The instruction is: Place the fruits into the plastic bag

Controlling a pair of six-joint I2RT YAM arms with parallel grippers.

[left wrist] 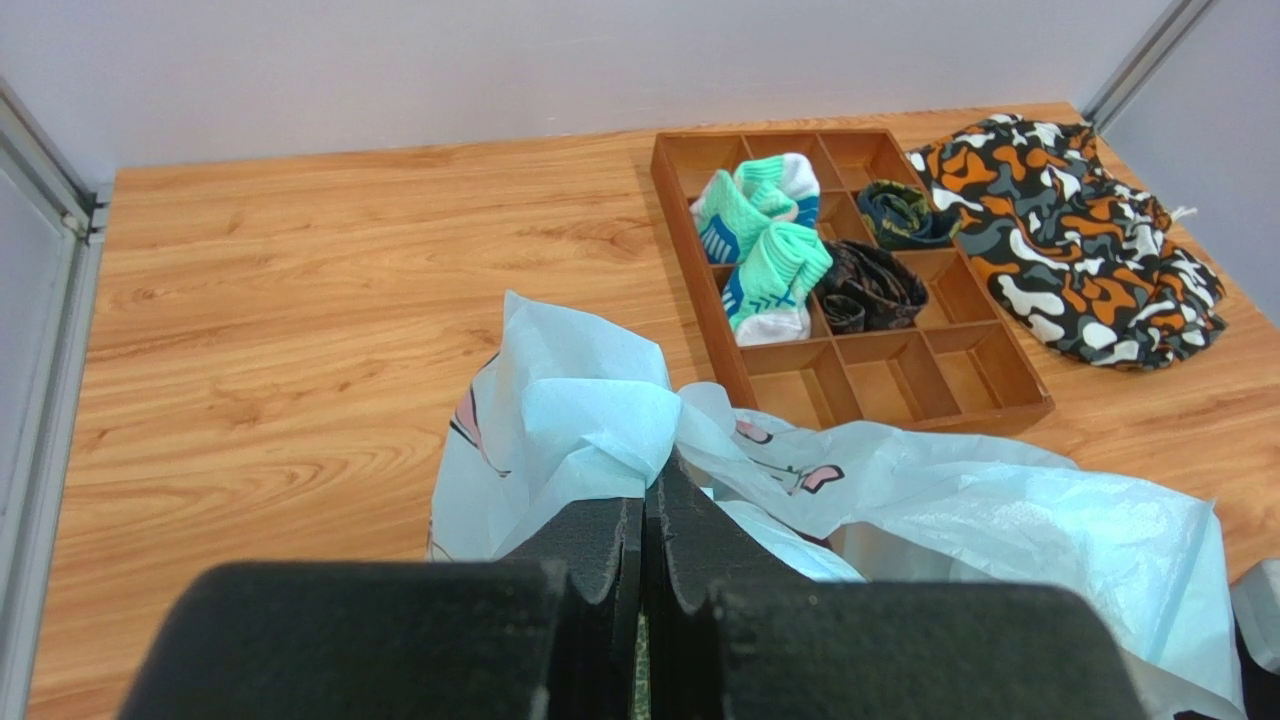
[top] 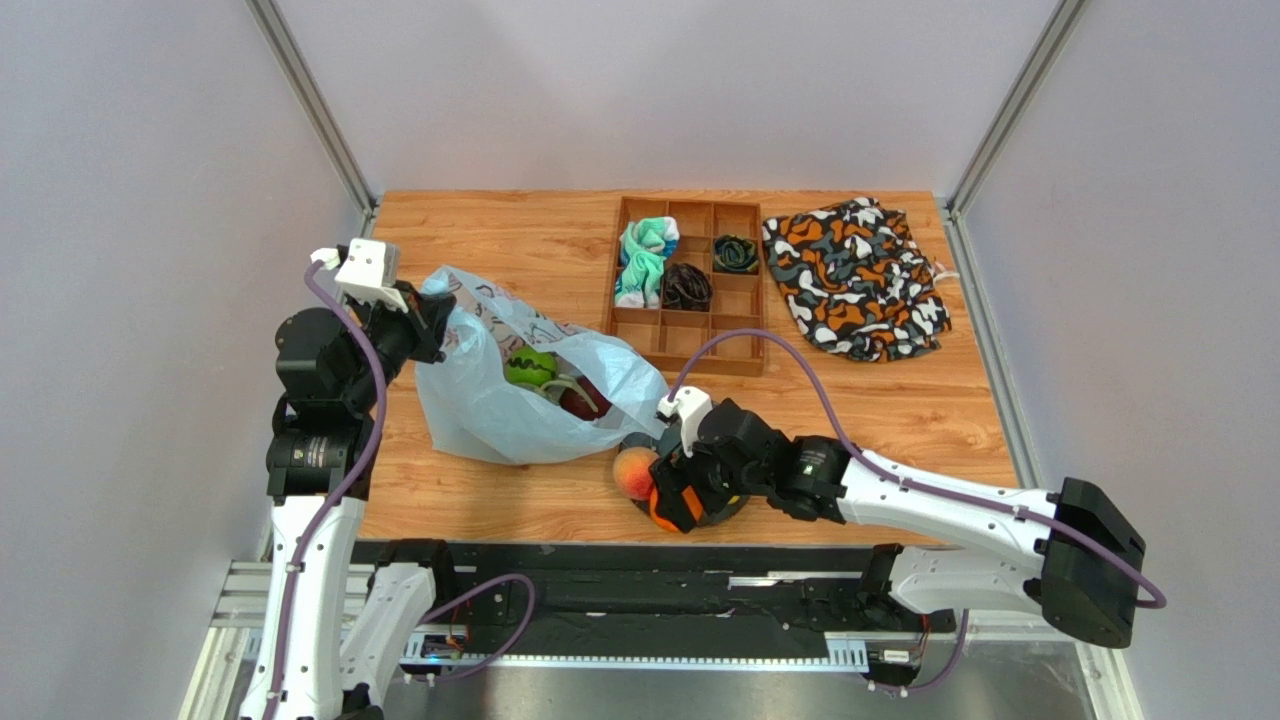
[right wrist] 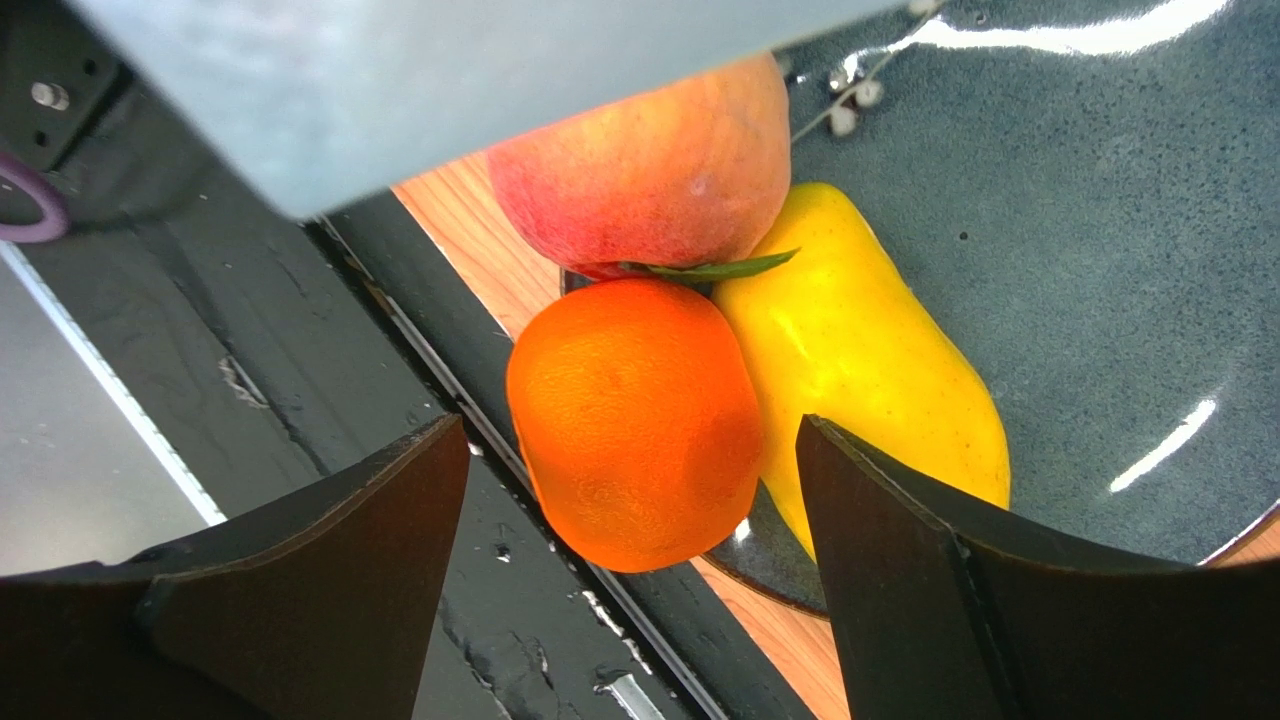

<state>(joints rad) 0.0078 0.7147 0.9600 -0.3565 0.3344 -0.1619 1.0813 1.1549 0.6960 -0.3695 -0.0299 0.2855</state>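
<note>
On the wooden table (top: 902, 428), the round orange fruit (right wrist: 631, 423) is framed between the spread, empty jaws of the right gripper (top: 673, 500) at lower centre. The crinkly pale blue plastic bag (top: 489, 408), up-left, is pinched by the clenched left gripper (left wrist: 643, 507).

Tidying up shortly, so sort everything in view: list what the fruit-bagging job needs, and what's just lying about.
Job: plastic bag, green fruit, dark red fruit, peach, orange, mango.
Lying about: wooden tray, rolled socks, patterned cloth.
</note>
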